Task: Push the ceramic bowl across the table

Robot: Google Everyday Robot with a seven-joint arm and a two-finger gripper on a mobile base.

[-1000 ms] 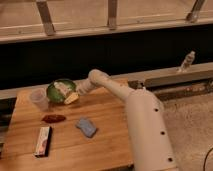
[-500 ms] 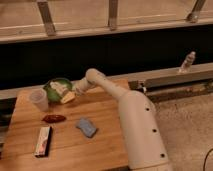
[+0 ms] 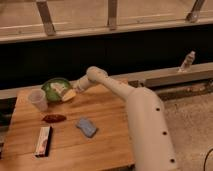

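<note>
The green ceramic bowl [image 3: 53, 88] sits near the far left edge of the wooden table [image 3: 105, 112], with something pale inside it. My gripper [image 3: 69, 95] is at the end of the white arm that reaches over the table from the right. It is low against the bowl's right front rim. A clear plastic cup [image 3: 38, 100] stands just left of and in front of the bowl, close to it.
A dark red item [image 3: 54, 118], a blue cloth-like item [image 3: 87, 127] and a long flat packet [image 3: 43, 140] lie on the near half of the table. A bottle [image 3: 187, 61] stands on the ledge at the far right. A dark wall runs behind the table.
My gripper has risen a little, and the bowl is in about the same place. The bowl is still close to the cup, which has hardly moved.
</note>
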